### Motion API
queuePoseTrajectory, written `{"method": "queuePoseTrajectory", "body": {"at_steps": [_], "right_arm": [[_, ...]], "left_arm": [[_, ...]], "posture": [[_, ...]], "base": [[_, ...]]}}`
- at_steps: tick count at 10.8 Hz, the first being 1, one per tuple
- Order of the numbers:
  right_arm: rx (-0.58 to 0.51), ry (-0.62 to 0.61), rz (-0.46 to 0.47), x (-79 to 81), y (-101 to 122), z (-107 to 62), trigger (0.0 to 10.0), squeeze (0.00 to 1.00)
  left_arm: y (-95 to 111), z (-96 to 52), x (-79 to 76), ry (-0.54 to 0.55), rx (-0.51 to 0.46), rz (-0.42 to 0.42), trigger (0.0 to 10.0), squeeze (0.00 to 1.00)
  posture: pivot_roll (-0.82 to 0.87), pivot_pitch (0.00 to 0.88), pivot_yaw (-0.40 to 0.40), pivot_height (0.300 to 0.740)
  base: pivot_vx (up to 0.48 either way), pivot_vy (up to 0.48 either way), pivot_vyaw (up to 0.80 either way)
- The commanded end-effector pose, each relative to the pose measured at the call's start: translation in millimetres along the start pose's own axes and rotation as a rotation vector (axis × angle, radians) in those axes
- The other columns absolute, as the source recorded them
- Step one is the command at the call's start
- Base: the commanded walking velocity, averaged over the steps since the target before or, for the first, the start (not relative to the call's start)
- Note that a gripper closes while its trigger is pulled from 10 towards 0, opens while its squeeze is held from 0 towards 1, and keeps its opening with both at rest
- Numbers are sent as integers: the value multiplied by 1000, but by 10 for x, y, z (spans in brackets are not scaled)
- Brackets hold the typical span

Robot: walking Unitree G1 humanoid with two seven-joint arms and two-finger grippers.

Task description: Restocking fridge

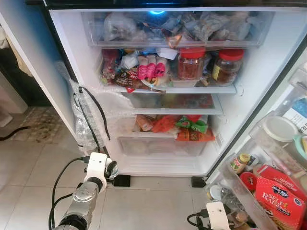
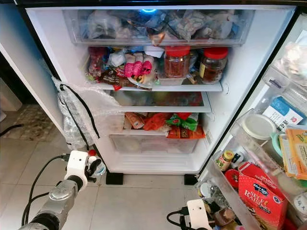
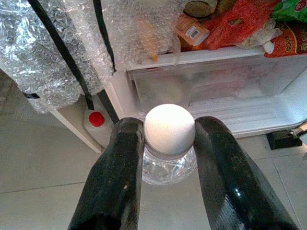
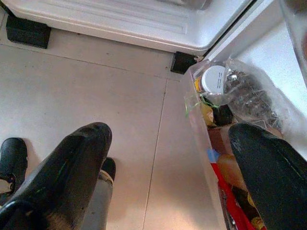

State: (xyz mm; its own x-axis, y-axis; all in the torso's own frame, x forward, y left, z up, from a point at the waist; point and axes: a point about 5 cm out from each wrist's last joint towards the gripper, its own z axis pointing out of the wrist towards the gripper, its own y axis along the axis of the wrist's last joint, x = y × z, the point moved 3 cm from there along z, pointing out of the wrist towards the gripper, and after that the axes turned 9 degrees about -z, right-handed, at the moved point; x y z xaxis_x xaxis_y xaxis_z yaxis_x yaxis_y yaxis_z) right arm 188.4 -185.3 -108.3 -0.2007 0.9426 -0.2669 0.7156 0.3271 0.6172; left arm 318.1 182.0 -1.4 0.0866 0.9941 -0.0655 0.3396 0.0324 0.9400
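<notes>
Bottle first: the small clear plastic bottle with a white round cap (image 3: 169, 139) is sitting pinched between the two long black fingers (image 3: 115, 177) of the left gripper (image 1: 111, 170), which are closing narrowly on the sides of the cap. In the head views that gripper is hovering low, above the tiled floor and just before the open white fridge (image 1: 268, 62), near its lower left corner.

From the bottle, the fridge is lying straight ahead and above. The bottle's long axis is running roughly upright across the fingers, cap up and base toward the floor, so any placing move looks to be a forward and upward reach. The shelf of red and green packets (image 1: 177, 125) is sitting above the clear bottom drawer.

The right gripper (image 4: 163, 158) is hanging with its fingers spread wide and nothing between them, beside the door shelf holding a red flour box (image 1: 280, 194). The left arm is the nearer one to the fridge interior.
</notes>
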Motion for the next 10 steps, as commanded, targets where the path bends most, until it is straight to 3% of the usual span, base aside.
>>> {"method": "queuePoseTrajectory", "body": {"at_steps": [1,8,10], "right_arm": [[34,12,2,40,-95,-26,10000,0],[49,25,1,78,-128,-35,10000,0],[51,29,0,85,-133,-37,10000,0]], "left_arm": [[7,-13,5,-5,-9,6,10000,0],[10,-12,-1,-12,-7,12,10000,0],[18,-13,-27,-31,-14,5,10000,0]], "posture": [[-93,80,18,740],[-92,85,19,740],[-88,88,18,740]], "base": [[244,0,0],[254,0,0],[0,0,0]]}}
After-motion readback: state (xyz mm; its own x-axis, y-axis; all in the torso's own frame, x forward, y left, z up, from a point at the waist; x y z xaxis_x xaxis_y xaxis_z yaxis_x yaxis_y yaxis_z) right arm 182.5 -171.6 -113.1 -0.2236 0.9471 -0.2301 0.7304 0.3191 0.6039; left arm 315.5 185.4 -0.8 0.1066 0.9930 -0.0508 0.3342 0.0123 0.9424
